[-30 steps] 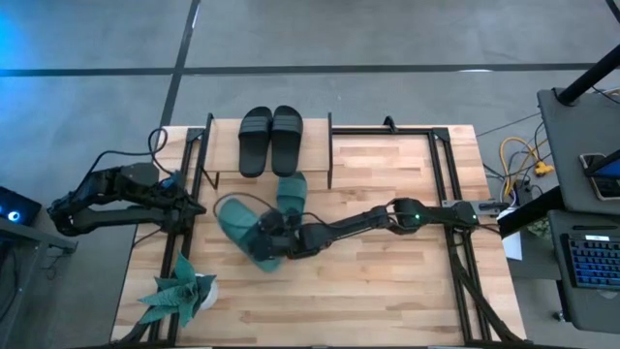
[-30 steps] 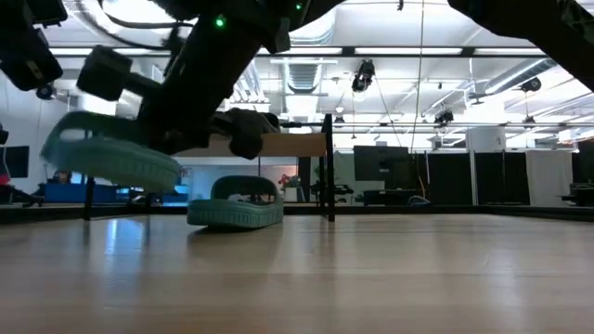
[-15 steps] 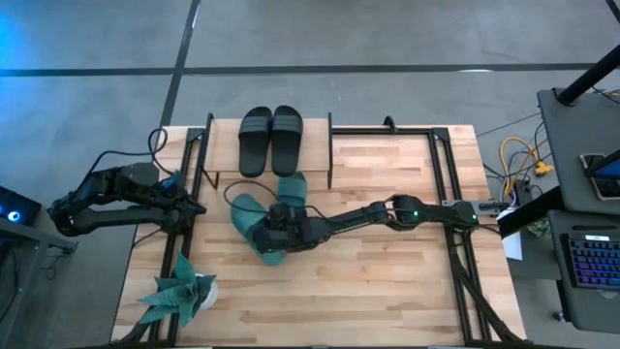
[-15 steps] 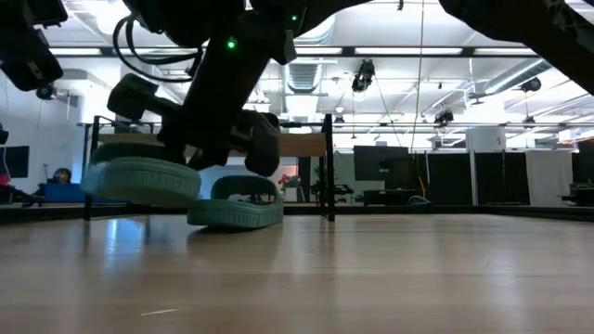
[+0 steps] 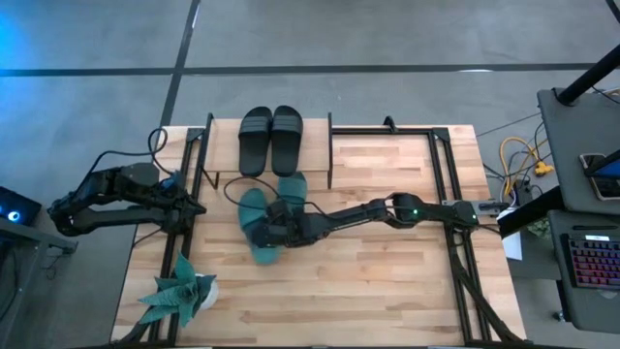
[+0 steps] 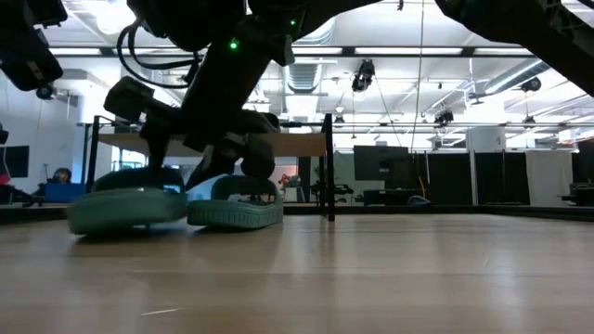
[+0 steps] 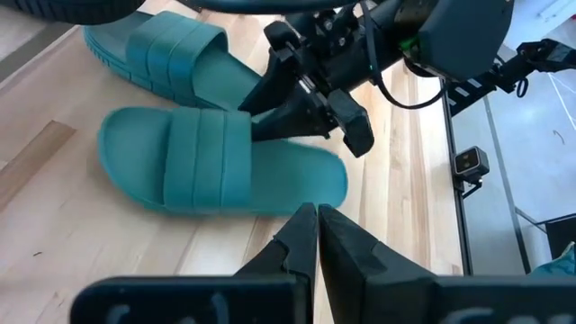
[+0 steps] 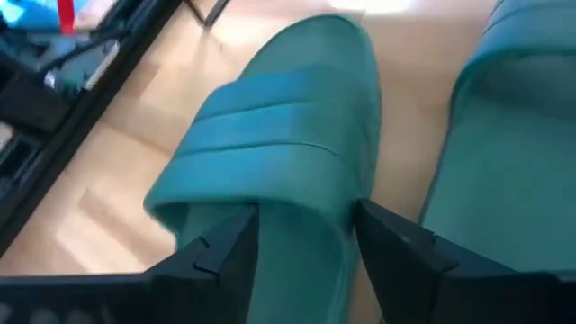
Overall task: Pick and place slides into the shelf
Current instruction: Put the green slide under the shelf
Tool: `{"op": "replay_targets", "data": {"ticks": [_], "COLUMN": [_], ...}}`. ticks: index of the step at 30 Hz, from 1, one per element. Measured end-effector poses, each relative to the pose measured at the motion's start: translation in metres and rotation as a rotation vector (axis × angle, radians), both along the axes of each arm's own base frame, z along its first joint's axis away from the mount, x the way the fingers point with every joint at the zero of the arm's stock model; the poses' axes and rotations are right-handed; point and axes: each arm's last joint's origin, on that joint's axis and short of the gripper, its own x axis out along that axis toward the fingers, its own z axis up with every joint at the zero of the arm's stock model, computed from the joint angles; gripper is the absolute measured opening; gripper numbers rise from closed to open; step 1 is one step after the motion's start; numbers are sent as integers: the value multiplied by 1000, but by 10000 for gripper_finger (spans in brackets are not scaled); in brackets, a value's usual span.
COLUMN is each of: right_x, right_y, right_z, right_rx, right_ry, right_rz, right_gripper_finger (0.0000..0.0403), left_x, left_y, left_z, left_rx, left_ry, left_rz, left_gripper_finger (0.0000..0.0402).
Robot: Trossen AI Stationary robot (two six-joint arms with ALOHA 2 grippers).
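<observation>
Teal slide lies on table between parted right jaws.

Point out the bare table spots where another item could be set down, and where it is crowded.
Free: the table to the right of the right gripper, and the stretch in front of the arm beside the plant. Crowded: by the shelf, where two teal slides lie under the black slides.
</observation>
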Motion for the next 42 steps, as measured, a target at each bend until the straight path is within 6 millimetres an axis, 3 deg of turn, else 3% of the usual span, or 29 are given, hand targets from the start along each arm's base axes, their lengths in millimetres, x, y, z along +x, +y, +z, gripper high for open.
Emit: {"op": "replay_targets", "data": {"ticks": [7,16,22,27,32,36,42], "right_x": [-2,-21,-31,-24,-10,-6,5], "right_y": [16,23,38,48,56,56,65], "right_z": [12,30,39,41,51,40,0], "right_rx": [34,-81,-83,149,212,269,393], "right_ry": [65,298,406,335,140,125,110], "right_rz": [153,154,384,613,777,806,849], "right_gripper_finger": [179,171,171,157,91,24,13], "left_x": [0,0,0,0,0,0,0], "left_y": [0,0,0,0,0,0,0], "left_z": [0,1,0,0,0,0,0], "left_rx": [-1,-1,-2,-1,0,1,1], "left_ry": [-2,-4,-1,0,-1,-1,-1], "left_rz": [1,1,2,1,2,2,3], "left_gripper_finger": [0,0,0,0,0,0,0]}}
